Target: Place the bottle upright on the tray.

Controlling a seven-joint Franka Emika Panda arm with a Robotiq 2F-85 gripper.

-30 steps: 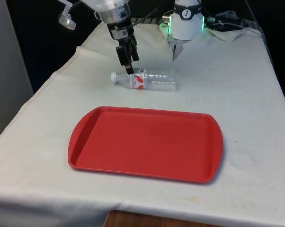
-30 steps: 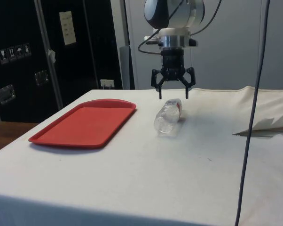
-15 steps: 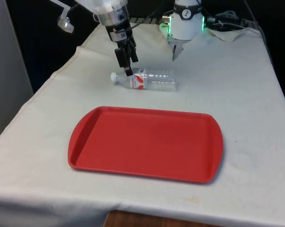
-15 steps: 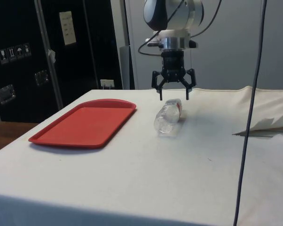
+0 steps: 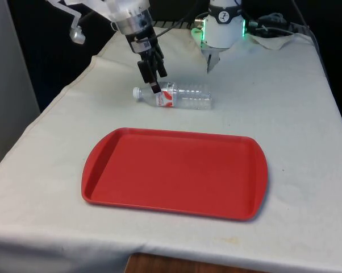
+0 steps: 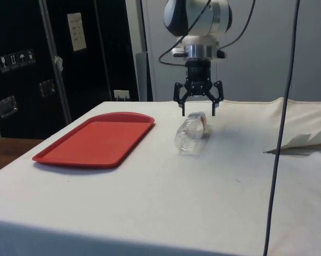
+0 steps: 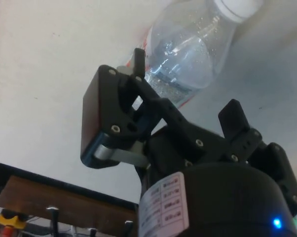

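Beyond the red tray (image 5: pixel 174 173), your gripper (image 6: pixel 198 113) hangs spread above the lying bottle (image 5: pixel 176 95): clear, light, thin-walled, likely slippery, so grip its labelled shoulder.

A: The bottle (image 5: pixel 179 96) looks like clear, glossy plastic with a white cap; the tray (image 5: pixel 174 173) is smooth red plastic, faintly shiny.

B: And the bench (image 5: pixel 284 108) wears matt, creased white cloth; the tool (image 6: pixel 198 111) is matt black.
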